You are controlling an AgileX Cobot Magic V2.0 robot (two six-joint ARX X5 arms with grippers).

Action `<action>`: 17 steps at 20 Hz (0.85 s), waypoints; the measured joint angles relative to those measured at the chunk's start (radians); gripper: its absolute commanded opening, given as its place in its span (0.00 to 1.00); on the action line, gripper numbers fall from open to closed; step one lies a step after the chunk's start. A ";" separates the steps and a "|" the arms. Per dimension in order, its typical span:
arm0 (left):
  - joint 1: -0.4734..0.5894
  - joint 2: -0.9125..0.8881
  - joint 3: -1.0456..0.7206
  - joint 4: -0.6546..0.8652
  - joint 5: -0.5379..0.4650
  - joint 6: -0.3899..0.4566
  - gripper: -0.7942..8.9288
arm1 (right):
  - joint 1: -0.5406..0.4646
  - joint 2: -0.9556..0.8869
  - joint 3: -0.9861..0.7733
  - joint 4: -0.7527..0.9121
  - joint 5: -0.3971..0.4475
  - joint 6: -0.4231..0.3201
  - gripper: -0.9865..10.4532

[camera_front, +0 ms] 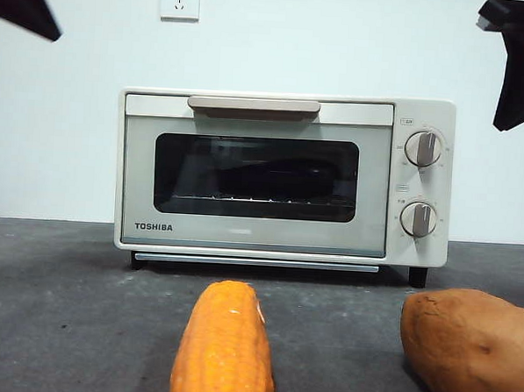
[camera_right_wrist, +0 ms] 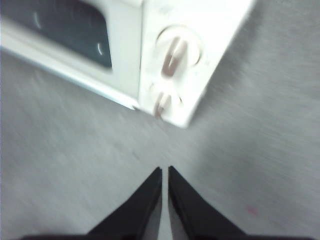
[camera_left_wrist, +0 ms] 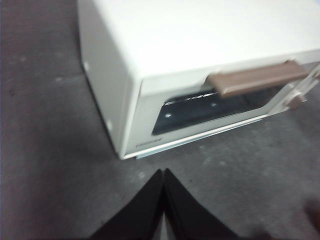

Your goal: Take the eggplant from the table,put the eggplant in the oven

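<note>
The cream-white Toshiba toaster oven [camera_front: 285,175] is standing toward the far edge of the dark grey matte table [camera_front: 71,309], its dark glass door closed under the beige bar handle [camera_front: 254,104]. Behind the glass, a long dark shape, apparently the glossy purple eggplant [camera_front: 276,175], is lying on the wire rack. An orange-yellow corn cob [camera_front: 224,348] and a brown sweet potato [camera_front: 472,347] are sitting at the table's near edge, in front of the door. The left gripper [camera_left_wrist: 163,172] is hanging above the table before the oven's left corner, its jaws pressed together on nothing. The right gripper [camera_right_wrist: 165,170] is hanging near the two round knobs [camera_right_wrist: 172,52], jaws nearly closed and empty.
</note>
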 measured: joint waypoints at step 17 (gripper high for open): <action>-0.005 -0.276 -0.390 0.176 -0.126 -0.186 0.09 | -0.066 -0.066 -0.325 0.441 -0.090 0.012 0.09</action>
